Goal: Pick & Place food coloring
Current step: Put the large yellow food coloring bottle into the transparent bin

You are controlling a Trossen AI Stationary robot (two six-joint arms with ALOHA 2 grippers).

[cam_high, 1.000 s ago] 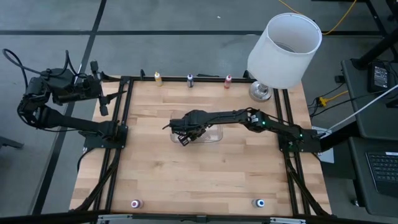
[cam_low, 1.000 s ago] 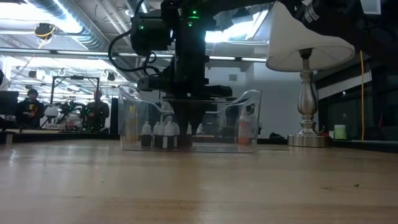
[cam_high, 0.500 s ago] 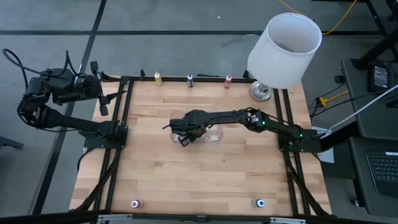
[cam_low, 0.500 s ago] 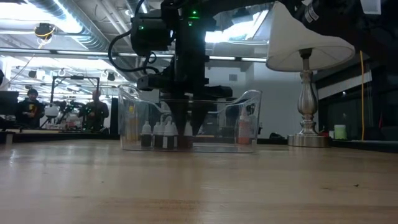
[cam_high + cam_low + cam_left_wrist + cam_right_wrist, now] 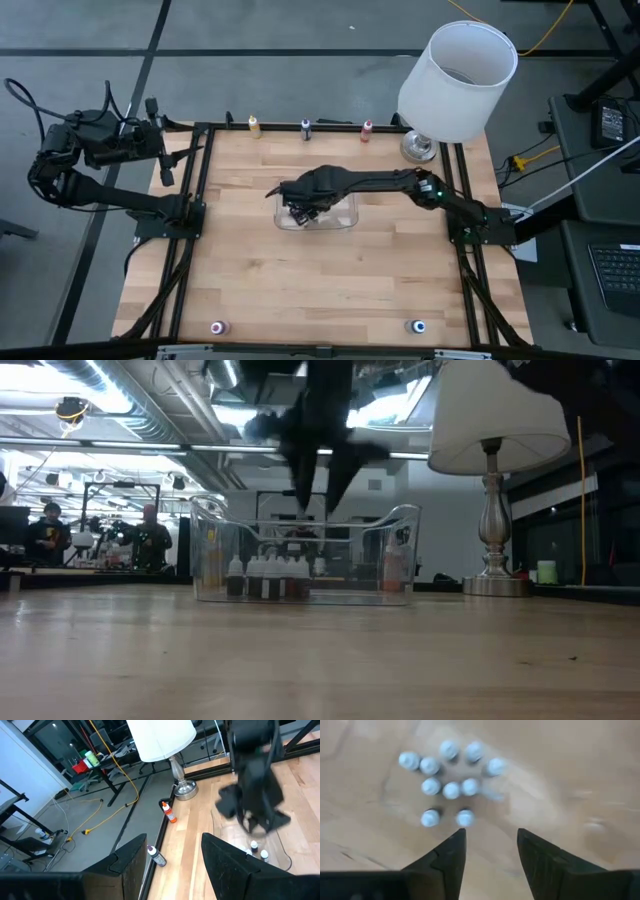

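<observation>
**Food coloring bottles: light, small, easy to tip**

Food coloring bottles (image 5: 451,789) stood clustered upright in one end of a clear plastic bin (image 5: 400,525) at mid-table, caps touching or nearly so. Three more stood in a row at the table's far edge: yellow-orange (image 5: 254,125), dark purple (image 5: 306,128) and red (image 5: 367,130); two others, pink (image 5: 218,327) and blue (image 5: 418,326), stood at the near edge.

The right gripper (image 5: 318,478) hung above the bin, fingers spread and holding nothing. The left gripper (image 5: 170,865) waited off the table's far left corner, fingers also apart and empty.

Each bottle looked light and stiff, with a smooth plastic body likely to slip. Being narrow-based, one would probably topple at a nudge. Pinching across the body just below the cap seemed the safest hold, approached from straight above.
</observation>
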